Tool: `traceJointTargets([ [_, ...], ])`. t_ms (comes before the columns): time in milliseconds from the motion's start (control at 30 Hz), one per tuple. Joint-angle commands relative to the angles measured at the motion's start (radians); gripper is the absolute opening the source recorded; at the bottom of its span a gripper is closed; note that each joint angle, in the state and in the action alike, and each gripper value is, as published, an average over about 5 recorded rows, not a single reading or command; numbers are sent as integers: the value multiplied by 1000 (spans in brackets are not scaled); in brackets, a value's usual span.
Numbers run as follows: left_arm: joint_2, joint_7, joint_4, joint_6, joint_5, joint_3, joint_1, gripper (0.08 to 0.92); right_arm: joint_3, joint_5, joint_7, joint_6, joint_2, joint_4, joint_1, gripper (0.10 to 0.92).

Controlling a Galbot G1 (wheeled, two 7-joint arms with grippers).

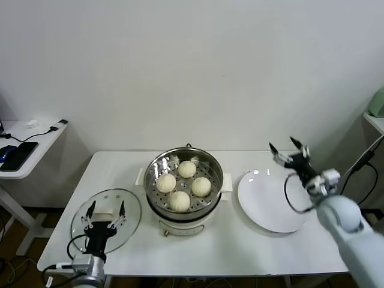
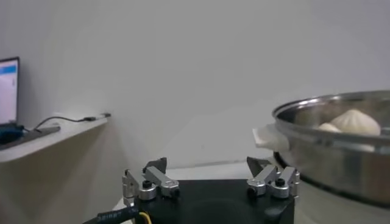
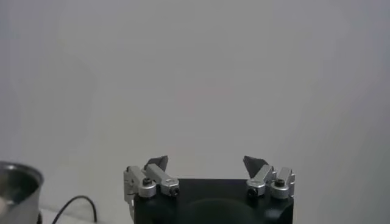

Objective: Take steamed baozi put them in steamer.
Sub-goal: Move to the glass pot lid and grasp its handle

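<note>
A: Baozi (image 1: 179,200), four in all, lay where in this figure?

B: All four sat on the perforated tray inside the steamer (image 1: 211,170), none touching its steel wall. Largest first: the white counter (image 1: 240,246) carried everything, standing against a pale wall. The steamer stood near the counter's middle on its cream base.

A: And what lay to either side of it?

B: A flat white plate (image 1: 270,201) lay bare just beside the steamer on the robot's right. A round glass lid (image 1: 129,207) with a white handle rested flat on the counter on the robot's left, close to the steamer.

A: How did the end effectors stand?

B: The right end effector (image 1: 288,147) was raised above the far edge of the plate, its fingers spread wide and holding nothing. The left end effector (image 1: 105,211) hung over the glass lid, near the counter's front edge, its fingers likewise spread apart and empty. In the left wrist view the same end effector (image 2: 207,172) showed its two fingers well apart, with the steamer (image 2: 341,143) rising off to one side and two baozi (image 2: 354,122) showing above its rim.

A: Anything smaller?

B: A side table (image 1: 24,153) on the robot's far left bore a dark phone (image 1: 19,155) and a cable (image 1: 42,133).
</note>
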State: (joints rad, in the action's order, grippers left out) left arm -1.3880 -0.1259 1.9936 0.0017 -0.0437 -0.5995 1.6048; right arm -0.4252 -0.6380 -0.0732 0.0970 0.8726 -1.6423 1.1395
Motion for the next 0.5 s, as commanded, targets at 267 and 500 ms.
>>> traceJointTargets([
  [267,41,-242,-177,-248,632,-37,15,823,-141,166,59,104,285,-30,393,823],
  [500,114,-377,-331,-208,1080,-55,14,823,-122,189,100,71,287,-45,388,823],
])
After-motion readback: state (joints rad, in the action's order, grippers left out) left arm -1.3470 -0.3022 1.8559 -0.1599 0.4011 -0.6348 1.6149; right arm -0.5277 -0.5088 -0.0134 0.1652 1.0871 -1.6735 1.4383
